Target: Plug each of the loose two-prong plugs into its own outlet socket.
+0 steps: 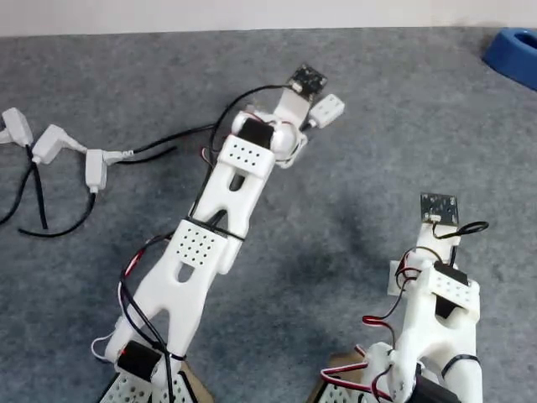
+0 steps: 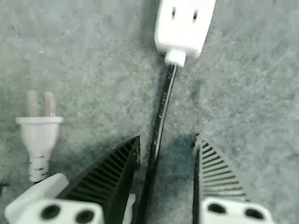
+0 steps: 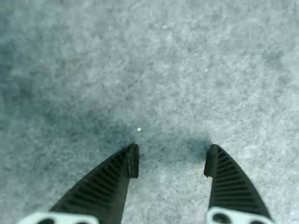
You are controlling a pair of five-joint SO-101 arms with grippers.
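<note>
The left pincer [image 2: 167,137] hangs with jaws apart astride the black cable [image 2: 161,107]. The outlet socket [image 2: 184,23] lies just ahead of its tips, and a loose plug [image 2: 39,133] lies off to one side. Gripping the plug's body would probably keep the prongs free. The right pincer [image 3: 173,151] gapes over the worktop [image 3: 140,56].

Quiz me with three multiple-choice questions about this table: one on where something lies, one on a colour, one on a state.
1. Where does the black cord run?
A. between the fingers of the left end effector
B. across a plate
C. around a cup

2. What colour is the socket?
A. black
B. white
C. red

3. The right end effector is:
A. shut on a pen
B. shut, empty
C. open

Answers:
1 A: it passes between the two fingers.
2 B: its body is white.
3 C: a wide gap shows between its fingers, with nothing held.
</note>
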